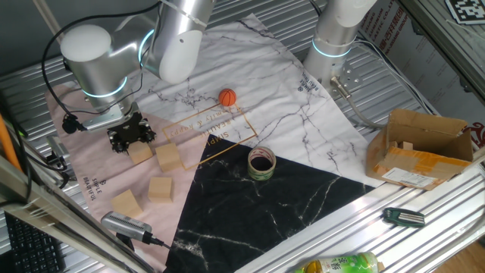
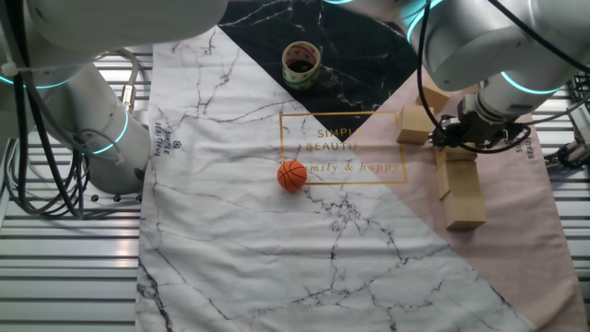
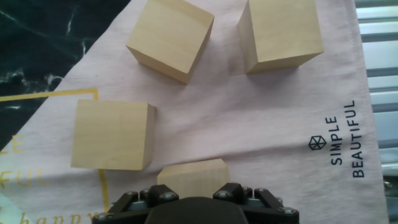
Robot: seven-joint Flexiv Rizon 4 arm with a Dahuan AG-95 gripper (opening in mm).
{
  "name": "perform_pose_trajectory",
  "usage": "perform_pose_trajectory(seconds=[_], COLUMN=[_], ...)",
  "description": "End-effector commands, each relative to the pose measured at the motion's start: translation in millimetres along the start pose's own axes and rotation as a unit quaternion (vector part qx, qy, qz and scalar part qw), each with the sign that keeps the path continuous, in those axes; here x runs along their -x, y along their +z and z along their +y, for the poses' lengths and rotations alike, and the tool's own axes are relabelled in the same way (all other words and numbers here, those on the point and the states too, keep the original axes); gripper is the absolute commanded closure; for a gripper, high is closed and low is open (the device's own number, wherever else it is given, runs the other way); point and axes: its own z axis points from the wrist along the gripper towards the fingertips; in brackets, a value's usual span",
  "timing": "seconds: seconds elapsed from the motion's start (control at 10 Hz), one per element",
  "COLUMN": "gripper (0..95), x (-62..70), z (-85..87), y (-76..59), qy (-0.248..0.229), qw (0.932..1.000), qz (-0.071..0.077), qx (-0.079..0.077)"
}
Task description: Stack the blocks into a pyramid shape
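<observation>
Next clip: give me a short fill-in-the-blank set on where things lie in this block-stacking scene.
1. The small orange ball lies on the ___ marble-patterned part of the mat.
2. The light-tan wooden cubes lie on the ___ part of the mat.
3. The tape roll sits at the edge of the ___ part of the mat.
4. The open brown cardboard box rests ___ the mat.

Missing words: white; pink; black; off

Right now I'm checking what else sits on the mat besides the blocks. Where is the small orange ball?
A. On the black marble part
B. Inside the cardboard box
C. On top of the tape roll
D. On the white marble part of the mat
D: the orange ball rests on the white marble part of the mat, apart from the tape roll and well away from the cardboard box.
</observation>
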Motion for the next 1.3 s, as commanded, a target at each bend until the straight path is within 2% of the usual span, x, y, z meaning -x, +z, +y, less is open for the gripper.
perform_pose_trajectory(seconds=[0.1,1.0,1.3], gripper=[95.0,95.0,95.0], x=[0.0,-0.1,-0.4], z=[-0.3,-0.9,-1.2], y=[0.0,1.0,0.9], qy=[0.004,0.009,0.013], qw=[1.0,0.9999,0.9999], qz=[0.0,-0.001,-0.006], qx=[-0.001,-0.004,-0.006])
